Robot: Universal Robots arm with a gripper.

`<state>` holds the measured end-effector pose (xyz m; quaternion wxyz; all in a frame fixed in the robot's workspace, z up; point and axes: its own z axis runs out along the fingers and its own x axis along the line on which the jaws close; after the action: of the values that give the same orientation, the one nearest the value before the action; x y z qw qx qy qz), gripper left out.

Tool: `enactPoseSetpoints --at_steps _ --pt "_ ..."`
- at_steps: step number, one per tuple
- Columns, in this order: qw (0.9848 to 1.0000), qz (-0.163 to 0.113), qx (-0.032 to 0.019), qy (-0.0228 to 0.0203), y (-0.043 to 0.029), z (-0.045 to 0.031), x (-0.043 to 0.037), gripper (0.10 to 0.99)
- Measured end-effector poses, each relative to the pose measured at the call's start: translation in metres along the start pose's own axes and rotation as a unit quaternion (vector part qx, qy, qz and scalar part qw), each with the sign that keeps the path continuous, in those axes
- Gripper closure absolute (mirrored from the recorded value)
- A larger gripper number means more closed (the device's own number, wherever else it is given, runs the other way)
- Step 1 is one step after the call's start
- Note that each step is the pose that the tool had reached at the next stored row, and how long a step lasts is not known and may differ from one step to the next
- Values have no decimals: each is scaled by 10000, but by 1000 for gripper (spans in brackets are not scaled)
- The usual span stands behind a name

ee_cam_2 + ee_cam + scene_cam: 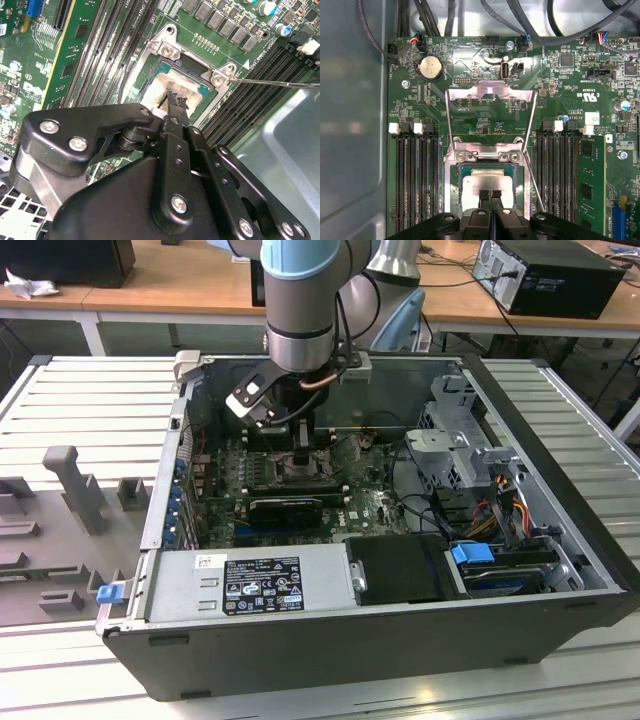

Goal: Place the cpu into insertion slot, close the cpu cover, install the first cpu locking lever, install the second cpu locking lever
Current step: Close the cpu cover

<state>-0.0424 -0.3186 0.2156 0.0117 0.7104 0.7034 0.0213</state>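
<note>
Jaws together is how I read them: in the first wrist view the gripper (pixel 490 196) shows its two black fingertips (pixel 483 197) side by side with only a thin line between them and nothing clamped. They point straight down at the cpu (pixel 487 180), whose pale metal top lies flat directly beneath them. I cannot tell whether the tips touch that top or sit just above it.

The cpu sits inside the insertion slot (pixel 456 185), with the slot's silver frame showing around its edges on each side of the jaws. The cpu cover (pixel 492 92) is not closed. It stands open beyond the fingertips, hinged at the slot's far edge, and I see green circuit board (pixel 470 60) through its square window. A locking lever (pixel 534 182), a thin metal rod, angles away from the slot just beside the jaws and is unlatched. The second wrist view shows the same rod reaching out sideways from a corner of the slot.

Long black memory slots (pixel 415 180) run along both sides of the jaws, and a round coin cell (pixel 431 67) lies well beyond the open cover.

In the exterior view my arm (pixel 300 300) reaches down into the open computer case (pixel 350 650), behind the grey labelled power supply (pixel 250 585).
</note>
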Motion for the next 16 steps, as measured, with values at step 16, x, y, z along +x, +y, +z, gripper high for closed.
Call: enactPoseSetpoints --at_steps 16 --pt "10000 2 22 -3 123 -333 6 980"
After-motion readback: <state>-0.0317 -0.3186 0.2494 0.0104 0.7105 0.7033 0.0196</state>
